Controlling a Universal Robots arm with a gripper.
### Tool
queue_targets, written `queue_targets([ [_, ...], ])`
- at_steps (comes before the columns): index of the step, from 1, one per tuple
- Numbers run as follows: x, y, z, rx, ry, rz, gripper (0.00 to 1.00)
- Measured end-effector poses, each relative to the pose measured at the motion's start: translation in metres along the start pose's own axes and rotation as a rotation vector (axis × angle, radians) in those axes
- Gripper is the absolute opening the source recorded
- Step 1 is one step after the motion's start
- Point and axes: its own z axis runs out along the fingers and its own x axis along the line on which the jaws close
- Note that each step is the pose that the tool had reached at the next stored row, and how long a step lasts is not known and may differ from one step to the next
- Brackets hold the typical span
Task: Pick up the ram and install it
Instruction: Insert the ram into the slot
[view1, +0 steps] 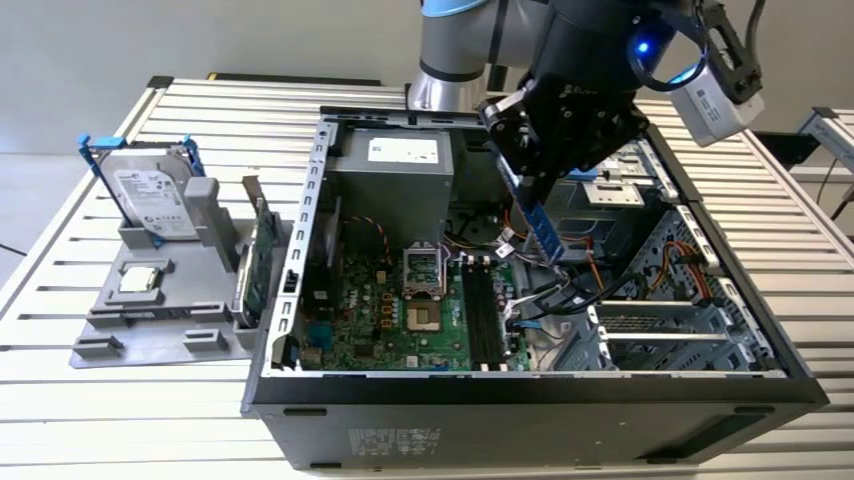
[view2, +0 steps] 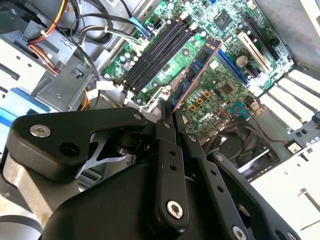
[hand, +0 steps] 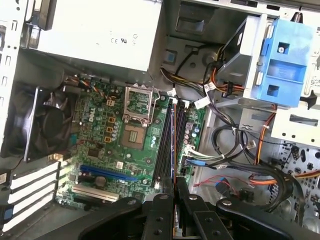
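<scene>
Ram (view2: 194, 74), one, in gripper (view2: 169, 111)

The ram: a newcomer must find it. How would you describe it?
Find the open computer case in the exterior view. Over its motherboard hangs the black gripper, shut on the ram. It is the thin blue stick held level in the air, unlike the green card standing outside the case.
</scene>
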Motion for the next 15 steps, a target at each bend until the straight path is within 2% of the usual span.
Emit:
queue_targets([
  [15,-0.0005,-0.0001,0.0003,-0.0029,-0.0010,0.043,0.00],
])
